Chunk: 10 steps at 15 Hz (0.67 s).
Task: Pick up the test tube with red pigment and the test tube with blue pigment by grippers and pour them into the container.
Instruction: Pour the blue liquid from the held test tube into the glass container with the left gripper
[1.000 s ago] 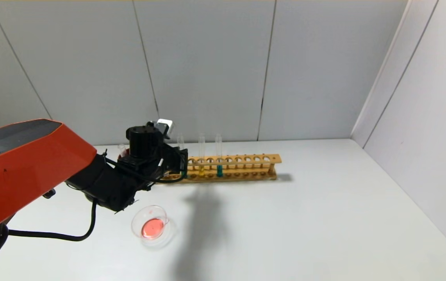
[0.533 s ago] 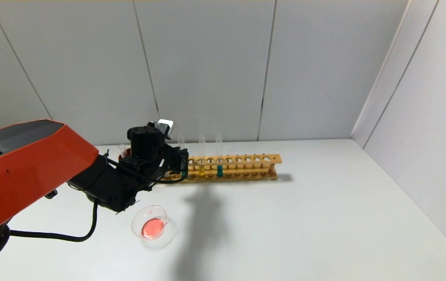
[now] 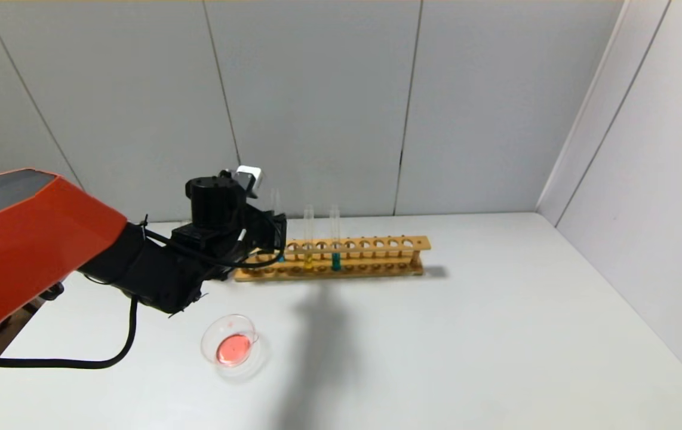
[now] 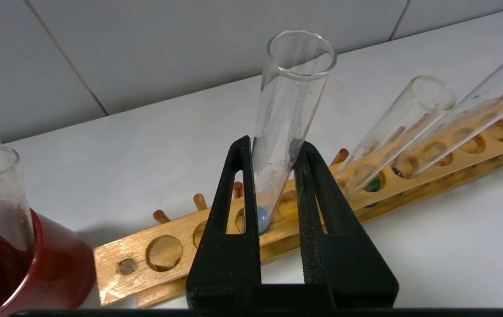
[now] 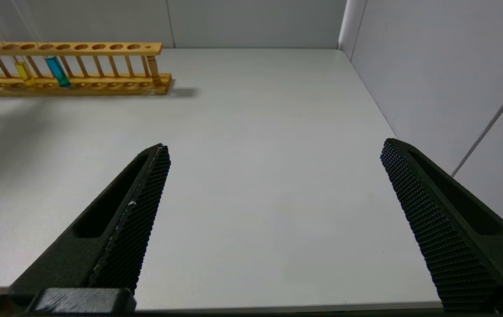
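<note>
**Lifting the blue tube out of the rack, left hand doing the work**

I'm clamping my left gripper (image 4: 278,176) on the test tube with blue pigment (image 4: 284,127), fingers pinching it around the middle of the glass so the open mouth is staying up and nothing is spilling on the way. Its rounded bottom, with a bit of blue showing, is sitting right at a hole in the wooden rack (image 4: 168,246), so I'm judging it's only just coming free. The container (image 3: 230,345) is waiting on the table near me, in front of the rack, with a red puddle already in it, so the red half looks done.

My right gripper (image 5: 273,211) is hanging wide apart over bare table, well away from the rack, just idling.

Hard to make out: from the head camera my own arm is blocking the grip. Tubes are standing in the dark red cup (image 4: 31,273) beside the rack, but I can't tell which one held the red.
</note>
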{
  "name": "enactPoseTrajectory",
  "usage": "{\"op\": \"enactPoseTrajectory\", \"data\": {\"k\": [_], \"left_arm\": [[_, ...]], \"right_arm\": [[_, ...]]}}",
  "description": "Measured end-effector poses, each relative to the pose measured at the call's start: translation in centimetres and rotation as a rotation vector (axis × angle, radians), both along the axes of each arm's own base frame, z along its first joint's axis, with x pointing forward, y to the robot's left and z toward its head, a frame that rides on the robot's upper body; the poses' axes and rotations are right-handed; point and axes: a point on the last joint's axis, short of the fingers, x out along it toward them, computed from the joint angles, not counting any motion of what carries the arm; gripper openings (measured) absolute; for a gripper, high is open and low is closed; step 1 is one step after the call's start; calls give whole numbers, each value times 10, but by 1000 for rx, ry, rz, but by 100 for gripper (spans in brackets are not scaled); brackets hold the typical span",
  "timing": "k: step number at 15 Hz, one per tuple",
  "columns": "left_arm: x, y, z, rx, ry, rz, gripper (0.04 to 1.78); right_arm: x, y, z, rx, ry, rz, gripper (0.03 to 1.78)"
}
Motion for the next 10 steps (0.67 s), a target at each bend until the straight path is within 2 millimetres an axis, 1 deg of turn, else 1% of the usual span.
{"op": "enactPoseTrajectory", "data": {"k": [10], "left_arm": [[-24, 10, 56, -19, -61, 1, 30]], "right_arm": [[0, 0, 0, 0, 0, 0, 175]]}}
